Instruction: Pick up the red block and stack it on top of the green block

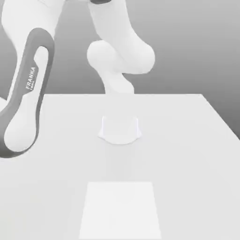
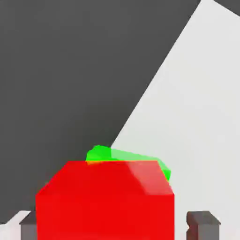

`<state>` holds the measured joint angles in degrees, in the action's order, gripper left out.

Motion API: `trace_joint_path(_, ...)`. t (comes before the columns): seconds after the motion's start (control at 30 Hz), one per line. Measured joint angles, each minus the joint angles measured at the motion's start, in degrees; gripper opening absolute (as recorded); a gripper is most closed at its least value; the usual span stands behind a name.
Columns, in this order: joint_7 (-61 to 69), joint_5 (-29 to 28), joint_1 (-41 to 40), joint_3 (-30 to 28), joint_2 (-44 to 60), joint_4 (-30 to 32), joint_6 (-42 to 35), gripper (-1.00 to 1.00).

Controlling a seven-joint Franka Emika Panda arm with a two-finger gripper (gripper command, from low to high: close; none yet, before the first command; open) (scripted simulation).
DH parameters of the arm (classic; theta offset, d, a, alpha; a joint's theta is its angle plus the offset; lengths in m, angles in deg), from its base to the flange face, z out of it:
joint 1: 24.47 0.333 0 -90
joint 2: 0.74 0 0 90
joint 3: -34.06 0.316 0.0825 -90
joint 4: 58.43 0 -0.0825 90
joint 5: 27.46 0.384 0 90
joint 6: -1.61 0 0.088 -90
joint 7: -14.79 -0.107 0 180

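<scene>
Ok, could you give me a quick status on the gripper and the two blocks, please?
Gripper open, fingers standing clear either side of red block. Red block over green block, green edge showing beyond it. Nothing in the way.

A white table [image 1: 187,154] has a flat, bare top with straight edges. On its near part lies a paler square patch [image 1: 121,208], flush with the surface, its sides in line with the table's edges. Behind the table is a plain grey backdrop [image 1: 197,42], darker toward the bottom. Seen from the pincer [image 2: 115,227], the tabletop runs away ahead of it to a straight edge, and beyond that edge is dark grey ground [image 2: 70,70], lower than the pincer.
</scene>
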<state>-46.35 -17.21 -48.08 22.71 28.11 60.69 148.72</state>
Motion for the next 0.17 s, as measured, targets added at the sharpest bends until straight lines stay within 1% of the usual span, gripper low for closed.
trace_joint_path(0.07, 0.07, 0.13, -0.09, 0.08, 0.53, -0.07, 0.43, 1.00)
trace_joint_path(0.17, -0.92, -1.30, 0.67, -0.98, -3.42, 0.15, -3.25, 1.00)
